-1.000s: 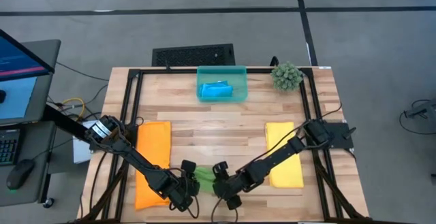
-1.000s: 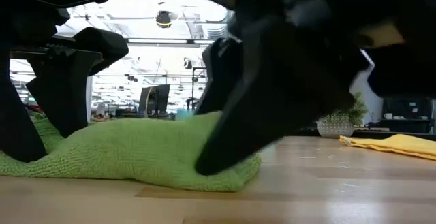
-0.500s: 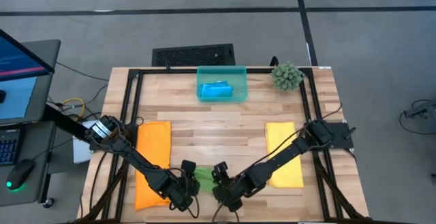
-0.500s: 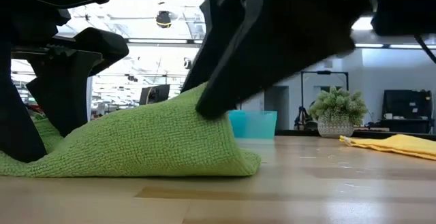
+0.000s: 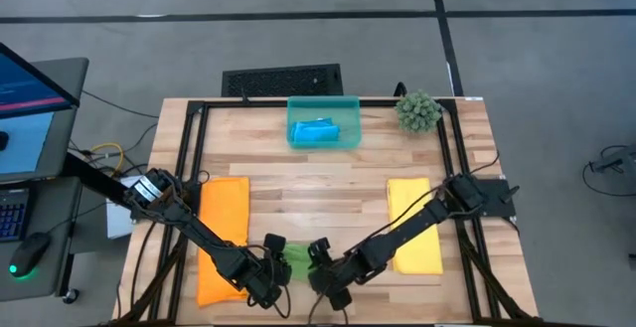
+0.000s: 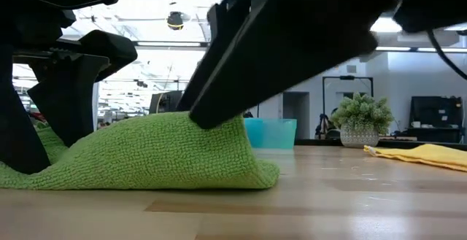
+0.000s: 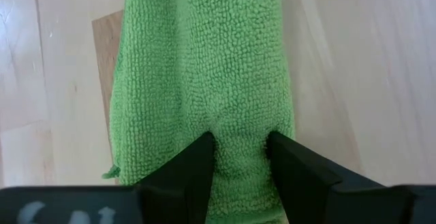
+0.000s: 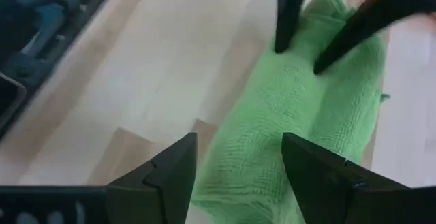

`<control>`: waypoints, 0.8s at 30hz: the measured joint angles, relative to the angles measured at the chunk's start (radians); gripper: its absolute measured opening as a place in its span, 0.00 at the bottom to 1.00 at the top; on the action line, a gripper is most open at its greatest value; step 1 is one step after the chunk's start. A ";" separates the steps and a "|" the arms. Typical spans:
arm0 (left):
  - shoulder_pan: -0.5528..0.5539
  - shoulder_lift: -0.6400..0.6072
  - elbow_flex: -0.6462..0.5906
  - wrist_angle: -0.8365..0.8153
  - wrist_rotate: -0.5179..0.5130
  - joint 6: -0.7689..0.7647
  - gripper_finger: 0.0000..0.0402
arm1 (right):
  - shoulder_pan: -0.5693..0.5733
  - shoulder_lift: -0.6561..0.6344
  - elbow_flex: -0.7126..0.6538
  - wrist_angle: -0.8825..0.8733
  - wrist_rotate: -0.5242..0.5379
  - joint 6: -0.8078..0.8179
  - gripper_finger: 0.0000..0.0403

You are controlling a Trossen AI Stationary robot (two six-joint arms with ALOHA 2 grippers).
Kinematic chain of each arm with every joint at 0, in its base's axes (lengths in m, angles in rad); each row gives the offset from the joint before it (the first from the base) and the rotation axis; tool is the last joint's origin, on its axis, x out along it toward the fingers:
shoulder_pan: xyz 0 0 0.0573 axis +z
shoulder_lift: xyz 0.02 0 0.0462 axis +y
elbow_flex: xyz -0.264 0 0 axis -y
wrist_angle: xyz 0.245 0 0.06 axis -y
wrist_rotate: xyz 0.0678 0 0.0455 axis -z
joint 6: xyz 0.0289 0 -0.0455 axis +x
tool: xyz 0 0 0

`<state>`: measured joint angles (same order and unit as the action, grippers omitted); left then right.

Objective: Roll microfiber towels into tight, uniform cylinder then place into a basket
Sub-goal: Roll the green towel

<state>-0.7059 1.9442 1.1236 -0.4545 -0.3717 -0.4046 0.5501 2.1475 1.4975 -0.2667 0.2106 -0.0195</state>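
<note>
**A:** What is the left end effector doing?

**B:** Its two fingers pinch a fold of the green towel between them, so it is clamped on that towel at one end. In the high view the left end effector sits right at the green towel, on the side facing the orange towel.

**A:** And the right end effector?

**B:** Its fingers stand apart, straddling the other end of the green towel. From the low view a dark finger presses on the towel's top, though I can't quite tell if it grips any cloth.

**A:** Where does the green towel lie?

**B:** Bunched on the tabletop, between the orange towel and the yellow towel, both of which lie flat. It is well apart from the basket.

**A:** Anything in the basket?

**B:** The blue towel, rolled up. A spiky plant ball stands near the basket, on the yellow towel's side.
</note>
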 joint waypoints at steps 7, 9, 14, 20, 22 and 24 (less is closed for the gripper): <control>0.001 0.000 0.000 -0.001 0.000 0.000 0.34 | -0.012 0.000 -0.060 0.044 -0.027 0.062 0.59; 0.001 0.000 0.000 -0.002 0.000 0.000 0.34 | -0.012 0.001 -0.071 0.053 -0.034 0.090 0.59; 0.000 0.000 0.000 0.004 -0.022 -0.019 0.34 | -0.007 0.001 -0.084 0.075 -0.039 0.100 0.59; 0.004 -0.003 0.007 0.015 -0.031 -0.103 0.34 | -0.011 0.001 -0.084 0.058 -0.052 0.172 0.57; 0.005 -0.003 0.007 0.030 -0.030 -0.124 0.34 | -0.017 0.001 -0.084 0.058 -0.054 0.189 0.55; 0.006 -0.002 0.009 0.044 -0.031 -0.152 0.34 | -0.020 0.004 -0.084 0.055 -0.054 0.209 0.51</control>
<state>-0.7002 1.9421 1.1330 -0.4102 -0.4026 -0.5564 0.5300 2.1516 1.4136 -0.2114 0.1562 0.1896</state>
